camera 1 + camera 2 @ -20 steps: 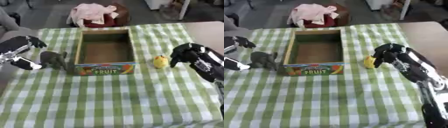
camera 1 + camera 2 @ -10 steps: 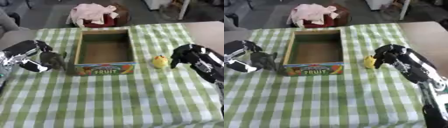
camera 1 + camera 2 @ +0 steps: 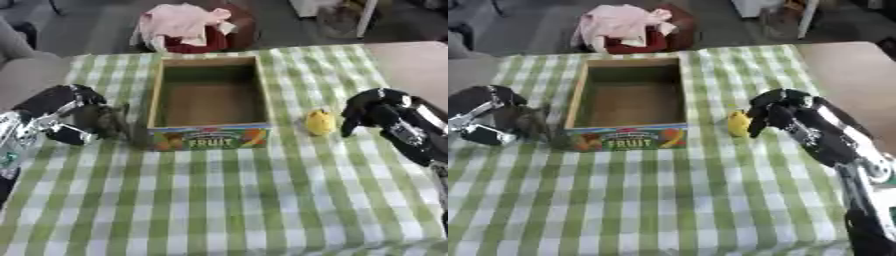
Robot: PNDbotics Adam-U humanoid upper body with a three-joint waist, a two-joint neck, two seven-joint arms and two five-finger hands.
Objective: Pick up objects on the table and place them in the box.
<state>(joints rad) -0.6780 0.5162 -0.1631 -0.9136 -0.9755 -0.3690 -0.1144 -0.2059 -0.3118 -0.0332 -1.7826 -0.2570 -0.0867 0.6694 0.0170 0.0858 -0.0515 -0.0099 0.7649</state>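
Boxes: you have one, the fruit box [image 3: 206, 137], open-topped.
Yellow objects: you have one [image 3: 319, 121], right of the box.
Dark grey objects: you have one [image 3: 112, 122], left of the box.
Hands: you have two, left hand [image 3: 63, 115] and right hand [image 3: 779, 111].
Pink cloth heaps: one [image 3: 182, 21], beyond the table.

Both eye views are looking down from the head at the checked table [image 3: 219, 200], sharing the box [image 3: 207, 100] upper centre, slightly offset sideways.

Counter [image 3: 227, 200]: covered with green-and-white checked cloth.
On it: open fruit box [image 3: 207, 137]; yellow object [image 3: 320, 122] right of box; dark object [image 3: 112, 121] left of box.
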